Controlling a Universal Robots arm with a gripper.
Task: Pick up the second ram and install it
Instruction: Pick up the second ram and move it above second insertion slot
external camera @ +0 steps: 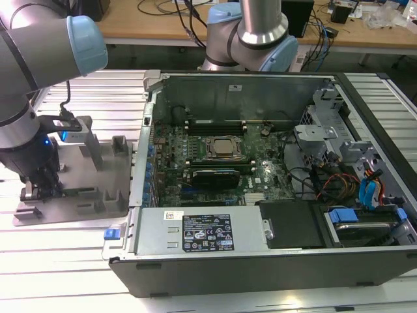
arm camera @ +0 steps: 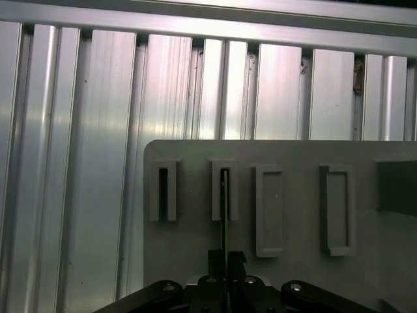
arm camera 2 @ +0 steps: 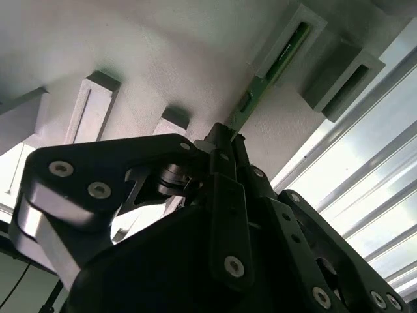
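The exterior view sets the gripper (external camera: 45,186) low over the grey holder plate (external camera: 78,205) on the worktop (external camera: 65,261), to that view's left of the open computer case (external camera: 273,261). In the second wrist view the second ram (arm camera 2: 277,62) is a thin green board; the first wrist view shows it edge-on, a dark line. Its far end sits in a slotted block (arm camera: 214,189), and the fingers (arm camera 2: 221,153) are pinched tight on it.

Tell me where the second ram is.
On the grey plate at the exterior view's left, beside the case: the ram sits in a slotted block, the gripper shut on it.
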